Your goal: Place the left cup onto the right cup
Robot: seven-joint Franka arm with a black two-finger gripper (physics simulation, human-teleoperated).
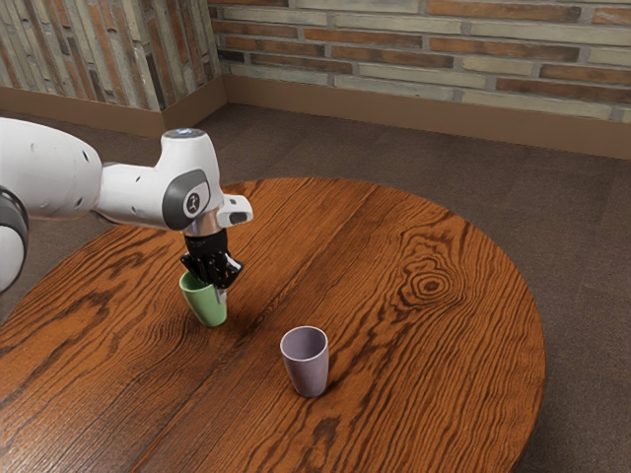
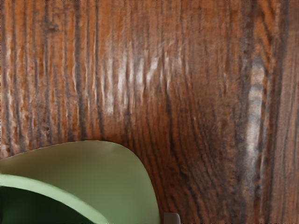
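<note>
Green is the colour of the left cup (image 1: 205, 304) — a soft, pale green, smooth and plain, with no handle. It is wide at the top and gets smaller toward the bottom. It leans a little to one side and does not stand straight. I cannot tell if its bottom touches the wood.

The black end effector (image 1: 215, 281) comes down from the white arm (image 1: 128, 192) and is pinched onto the green cup's rim, one finger on each side of the wall. In the wrist view the green cup (image 2: 93, 172) sits right under the hand, with its darker inside showing and the brown bench (image 2: 187, 93) past it.

The green cup is on the half of the round wooden bench (image 1: 414, 296) toward the exterior view's left, away from every edge. The right cup (image 1: 305, 361) is light purple — the same shape, standing straight with its open top up. It is closer to the bench's near edge, near the green cup but not touching it.
</note>
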